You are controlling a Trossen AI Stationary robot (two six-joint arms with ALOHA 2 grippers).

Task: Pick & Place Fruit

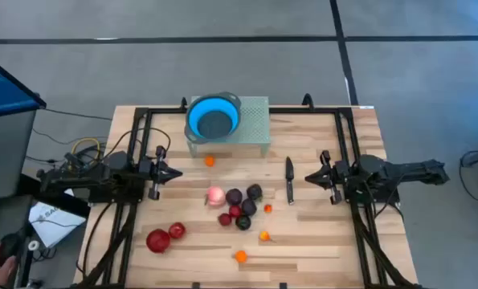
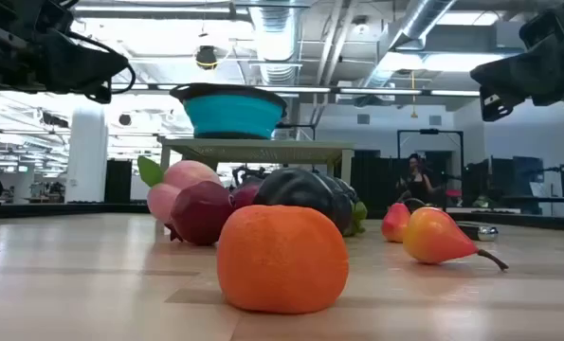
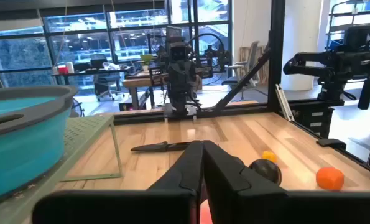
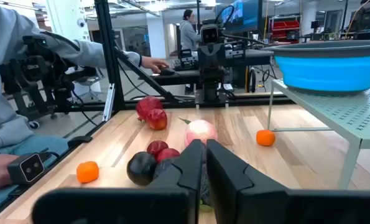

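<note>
High view: the fruit point(image 1: 234, 209) lies loose on the wooden table point(image 1: 319, 241), in the middle and toward the near edge. A pale pink one point(image 1: 214, 194) sits touching a cluster of dark purple ones point(image 1: 244, 201); two red apples point(image 1: 165, 236) lie side by side nearer the left arm; small orange ones are scattered, one point(image 1: 210, 160) just in front of the green stand point(image 1: 255, 128) that carries the blue bowl point(image 1: 213, 117). Most pieces are round, so they show no long axis here. A black-handled knife point(image 1: 289, 178) lies with its length running from the far side toward the near side. The left gripper point(image 1: 173, 172) hangs at the left of the table with its fingers pressed together and nothing in them; the right gripper point(image 1: 311, 177) at the right is likewise closed and empty.

Low view: an orange fruit point(image 2: 282, 258) sits closest, the purple and pink pile behind it. A small pear-shaped piece point(image 2: 437, 237) lies on its side, stem pointing right.

Left wrist view: the closed fingers point(image 3: 191, 168) point across the table past the knife toward the other arm.

Right wrist view: the closed fingers point(image 4: 200, 165) point toward the fruit cluster; a person point(image 4: 10, 93) sits beside the table.
</note>
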